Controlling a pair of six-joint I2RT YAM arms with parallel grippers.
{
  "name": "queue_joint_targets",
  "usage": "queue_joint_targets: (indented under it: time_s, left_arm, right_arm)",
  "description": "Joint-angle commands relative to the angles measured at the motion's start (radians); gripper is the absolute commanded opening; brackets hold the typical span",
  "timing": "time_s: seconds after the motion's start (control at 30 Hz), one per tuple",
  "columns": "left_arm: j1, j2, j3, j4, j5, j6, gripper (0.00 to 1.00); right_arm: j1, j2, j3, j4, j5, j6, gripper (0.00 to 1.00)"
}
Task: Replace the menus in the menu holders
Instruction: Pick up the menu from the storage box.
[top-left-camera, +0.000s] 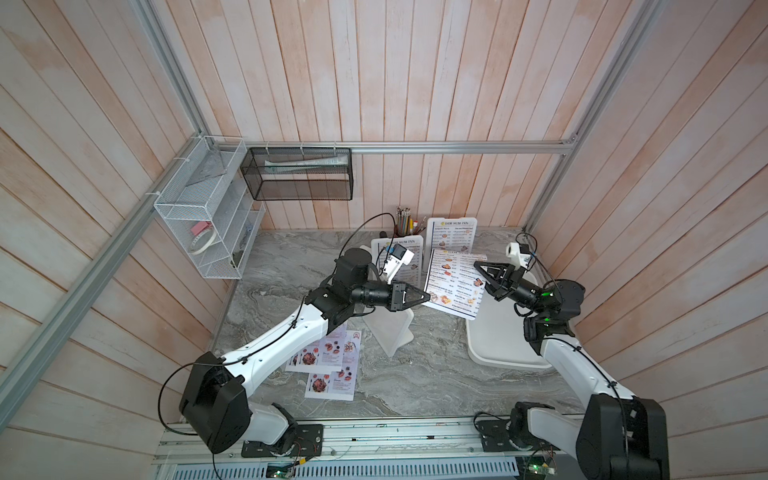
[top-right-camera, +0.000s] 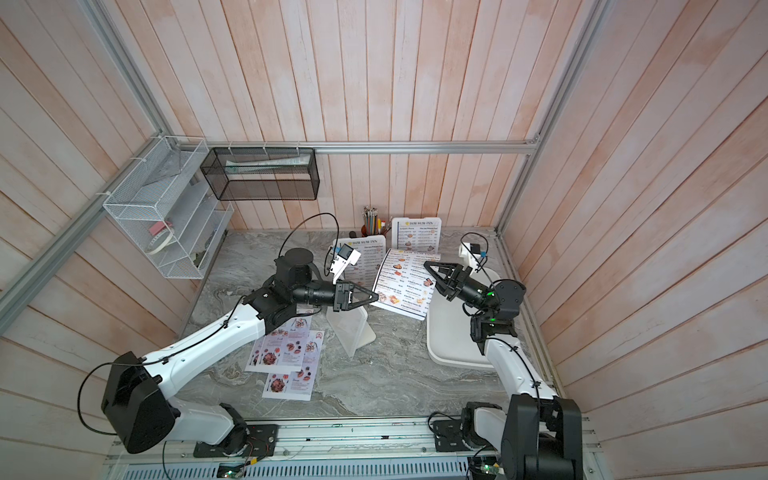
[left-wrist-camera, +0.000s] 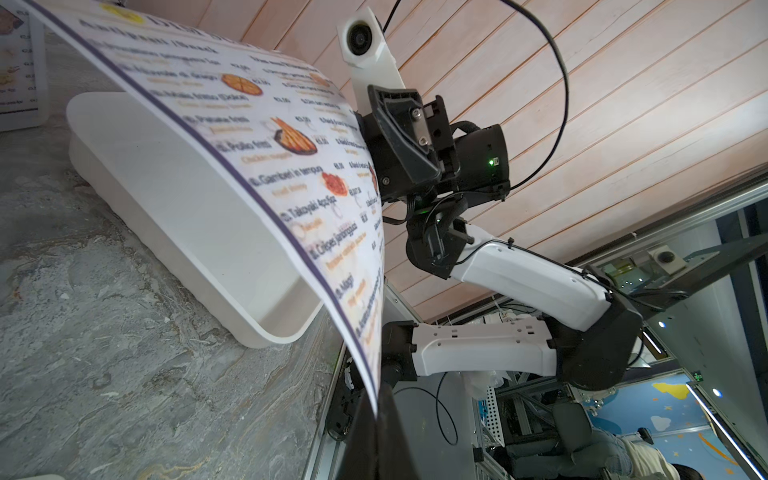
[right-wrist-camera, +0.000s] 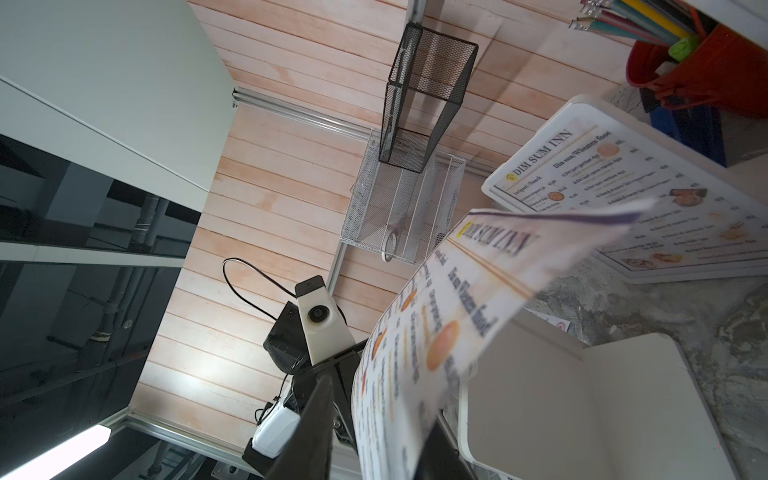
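Observation:
A blue-bordered "Dim Sum Inn" menu (top-left-camera: 453, 286) (top-right-camera: 402, 286) hangs bowed in the air between both arms. My left gripper (top-left-camera: 428, 297) (left-wrist-camera: 380, 399) is shut on its near left corner. My right gripper (top-left-camera: 477, 264) (right-wrist-camera: 382, 407) straddles the sheet's (right-wrist-camera: 457, 291) right edge; one finger (right-wrist-camera: 324, 399) still stands apart from the paper. Two upright menu holders (top-left-camera: 451, 232) (top-left-camera: 405, 245) at the back carry Dim Sum Inn menus. A third, empty holder (top-left-camera: 390, 328) stands under my left gripper. Red-titled Special Menu sheets (top-left-camera: 328, 353) lie on the table by my left arm.
A white shallow tray (top-left-camera: 503, 336) (left-wrist-camera: 166, 187) sits under my right arm at the table's right edge. A cup of pencils (top-left-camera: 403, 224) stands at the back wall. A white wire basket (top-left-camera: 208, 216) and a black mesh basket (top-left-camera: 299, 174) hang on the walls.

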Motion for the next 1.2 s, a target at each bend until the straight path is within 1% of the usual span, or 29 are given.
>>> queue_joint_targets:
  time_s: [0.0,0.2,0.27,0.33,0.4,0.43,0.5,0.57,0.6,0.67,0.73,0.8,0.87,0.9,0.97,1.03,1.07,1.1,1.17]
  left_arm:
    - [0.012,-0.023,-0.017,-0.017,-0.013,0.021,0.03]
    - [0.013,-0.017,-0.019,-0.017,-0.011,0.024,0.03]
    - [0.016,-0.015,-0.019,-0.015,-0.012,0.023,0.03]
    - [0.019,-0.011,-0.021,-0.011,-0.02,0.019,0.03]
    - [0.023,-0.009,-0.022,-0.005,-0.024,0.013,0.03]
    - [0.025,-0.007,-0.022,-0.004,-0.028,0.007,0.06]
    - [0.032,-0.008,-0.025,0.001,-0.04,-0.005,0.17]
    - [0.047,-0.011,-0.032,0.003,-0.059,-0.024,0.38]
    - [0.056,-0.014,-0.036,0.006,-0.066,-0.032,0.47]
    - [0.08,-0.031,-0.051,0.011,-0.081,-0.048,0.54]
    - [0.103,-0.051,-0.066,0.013,-0.094,-0.053,0.58]
    - [0.127,-0.072,-0.08,-0.01,-0.113,-0.047,0.58]
    - [0.155,-0.095,-0.083,-0.087,-0.176,-0.017,0.58]
    - [0.165,-0.102,-0.081,-0.135,-0.239,0.003,0.58]
    - [0.174,-0.113,-0.066,-0.278,-0.422,0.059,0.54]
    - [0.175,-0.108,-0.059,-0.387,-0.6,0.086,0.49]
    - [0.176,-0.105,-0.069,-0.42,-0.668,0.09,0.44]
    - [0.178,-0.099,-0.081,-0.432,-0.703,0.09,0.4]
    - [0.185,-0.092,-0.117,-0.423,-0.723,0.086,0.33]
  right_arm:
    - [-0.002,-0.027,0.036,-0.127,-0.008,-0.103,0.22]
    - [-0.002,-0.033,0.049,-0.177,-0.002,-0.134,0.12]
    - [-0.001,-0.043,0.066,-0.246,0.004,-0.181,0.07]
    - [-0.002,-0.055,0.085,-0.314,0.01,-0.244,0.05]
    - [-0.002,-0.065,0.098,-0.365,0.017,-0.276,0.02]
    - [-0.001,-0.07,0.104,-0.38,0.019,-0.287,0.02]
    - [-0.003,-0.079,0.111,-0.399,0.026,-0.305,0.01]
    - [-0.002,-0.09,0.123,-0.426,0.039,-0.337,0.01]
    - [-0.002,-0.098,0.133,-0.454,0.051,-0.364,0.0]
    - [-0.003,-0.12,0.166,-0.532,0.084,-0.433,0.0]
    - [-0.001,-0.132,0.209,-0.604,0.111,-0.491,0.0]
    - [0.007,-0.138,0.252,-0.672,0.139,-0.54,0.0]
    - [0.037,-0.143,0.307,-0.761,0.186,-0.602,0.0]
    - [0.055,-0.144,0.331,-0.798,0.214,-0.629,0.0]
    - [0.117,-0.145,0.388,-0.877,0.28,-0.682,0.0]
    - [0.187,-0.136,0.442,-0.952,0.351,-0.727,0.0]
    - [0.224,-0.129,0.467,-0.986,0.389,-0.745,0.0]
    - [0.257,-0.123,0.485,-1.009,0.42,-0.756,0.0]
    - [0.333,-0.108,0.514,-1.041,0.493,-0.771,0.0]
